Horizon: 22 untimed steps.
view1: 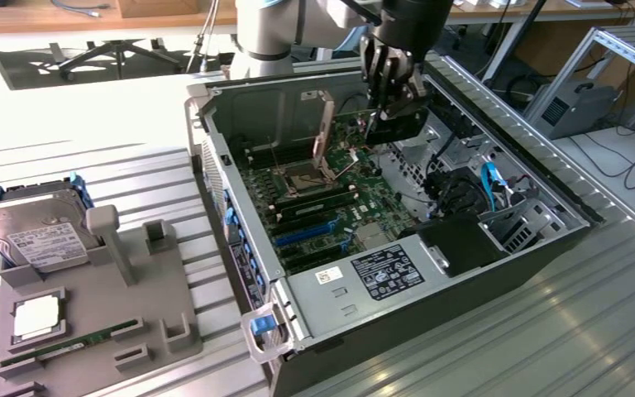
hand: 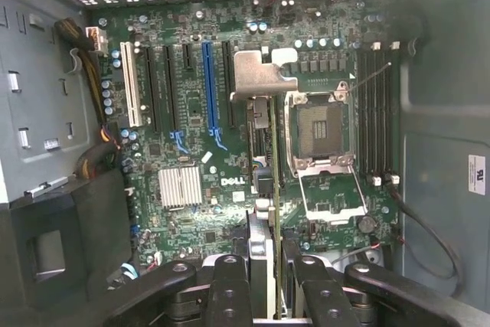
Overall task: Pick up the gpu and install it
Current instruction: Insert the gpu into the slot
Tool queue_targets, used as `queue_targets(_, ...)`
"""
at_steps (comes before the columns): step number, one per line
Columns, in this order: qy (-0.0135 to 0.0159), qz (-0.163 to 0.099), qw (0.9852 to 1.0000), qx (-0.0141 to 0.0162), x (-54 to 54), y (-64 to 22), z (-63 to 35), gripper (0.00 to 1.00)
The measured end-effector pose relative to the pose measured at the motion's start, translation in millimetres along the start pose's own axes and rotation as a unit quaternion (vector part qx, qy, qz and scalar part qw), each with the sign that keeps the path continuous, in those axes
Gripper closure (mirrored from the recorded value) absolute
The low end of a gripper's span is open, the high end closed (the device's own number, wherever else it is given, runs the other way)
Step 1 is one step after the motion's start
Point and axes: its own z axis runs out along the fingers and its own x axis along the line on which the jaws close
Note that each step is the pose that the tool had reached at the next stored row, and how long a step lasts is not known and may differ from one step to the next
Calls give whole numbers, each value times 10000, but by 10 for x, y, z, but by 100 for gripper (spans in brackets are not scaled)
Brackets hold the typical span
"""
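The gpu (view1: 402,124) is a dark flat card hanging over the open computer case (view1: 538,252), and my gripper (view1: 389,99) is shut on it from above. From the wrist, the gpu (hand: 273,166) shows edge-on, with its silver bracket (hand: 256,74) at the far end. The gripper (hand: 273,254) clamps it between two fingers (hand: 258,254). Below lies the green motherboard (hand: 191,135) with its blue slot (hand: 207,86) and black slots beside it. The card floats above the board, between the slots and the CPU socket (hand: 321,128), touching nothing.
A grey fixture (view1: 97,322) on the exterior view's left carries a hard drive (view1: 36,236), a CPU (view1: 36,314) and a RAM stick (view1: 69,343). The case walls, a drive cage (view1: 516,223) and cables (hand: 96,97) ring the motherboard. The socket's lever frame (view1: 323,124) stands raised.
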Motion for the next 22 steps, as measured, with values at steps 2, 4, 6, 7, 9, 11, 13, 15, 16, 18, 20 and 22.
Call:
queue_targets(2, -3, -47, 10000, -1, 0, 0, 0, 73)
queue_targets(4, -6, -96, 10000, -3, 0, 0, 0, 73)
queue_targets(6, -9, -148, 9999, -4, 0, 0, 0, 73)
queue_targets(7, -11, -169, 9999, -5, 0, 0, 0, 73)
queue_targets(9, -15, -233, 9997, -7, 0, 0, 0, 73)
queue_targets(11, -18, -279, 9996, -8, 0, 0, 0, 73)
queue_targets(13, -22, -342, 9994, -10, 0, 0, 0, 73)
queue_targets(15, -25, -396, 9992, -12, 0, 0, 0, 73)
queue_targets(16, -27, -420, 9991, -12, 0, 0, 0, 73)
queue_targets(18, -30, -466, 9989, -14, 0, 0, 0, 73)
queue_targets(20, -33, -513, 9987, -15, 0, 0, 0, 73)
queue_targets(22, -36, -562, 9984, -16, 0, 0, 0, 73)
